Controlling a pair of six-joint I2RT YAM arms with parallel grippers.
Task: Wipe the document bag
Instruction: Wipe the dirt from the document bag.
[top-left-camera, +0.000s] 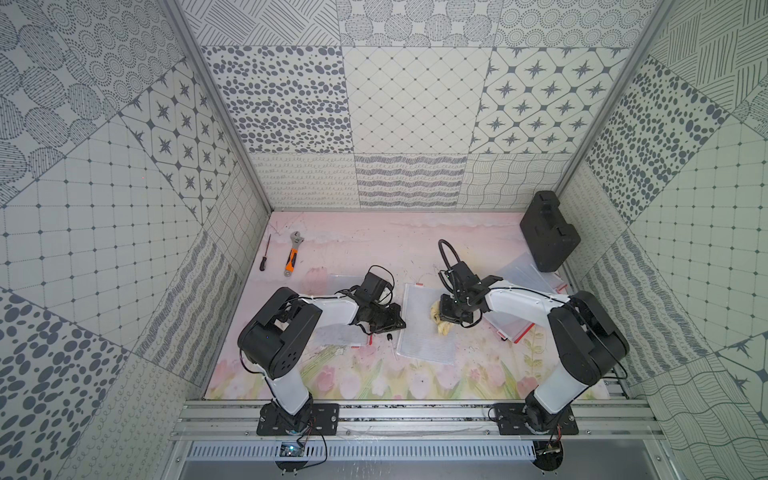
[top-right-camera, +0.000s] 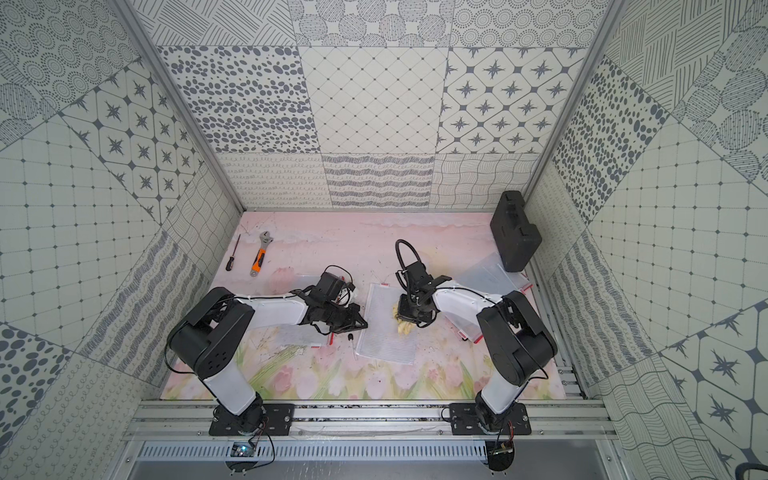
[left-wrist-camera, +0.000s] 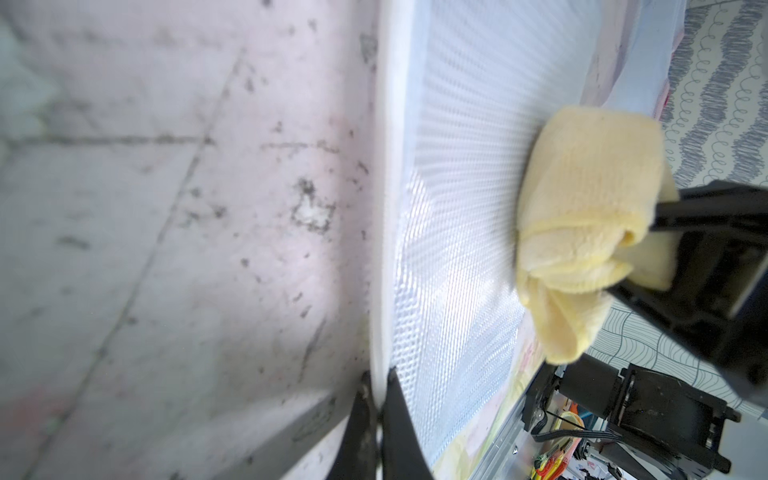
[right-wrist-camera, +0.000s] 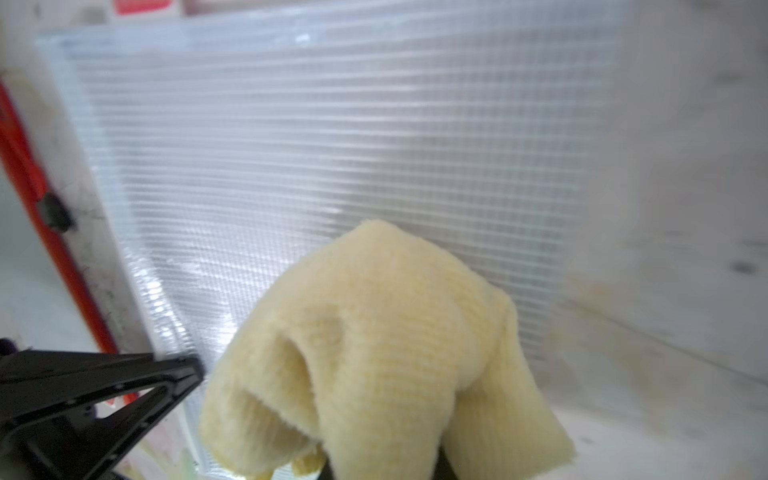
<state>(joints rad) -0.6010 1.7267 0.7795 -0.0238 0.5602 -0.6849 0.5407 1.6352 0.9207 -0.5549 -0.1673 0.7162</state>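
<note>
Mesh plastic, so the document bag (top-left-camera: 419, 328) lying flat mid-worktop (top-left-camera: 374, 245) in both top views should be light, floppy and slick; pin an edge.

Left wrist: left fingers (left-wrist-camera: 386, 424) pinch its white border, and right fingers (left-wrist-camera: 702, 212) grip a yellow cloth (left-wrist-camera: 590, 199).

Right wrist: the cloth sits against the mesh.

Robot lab cell, patterned walls (top-left-camera: 415, 104), aluminium rails (top-left-camera: 415, 417)

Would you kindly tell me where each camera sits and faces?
Top views: overhead, looking down at the table; left arm and right arm show.
Left wrist: on that arm, facing the document bag; left gripper pinches its edge.
Right wrist: on that arm, facing the document bag; right gripper holds the cloth.
Shared: document bag, cloth.
</note>
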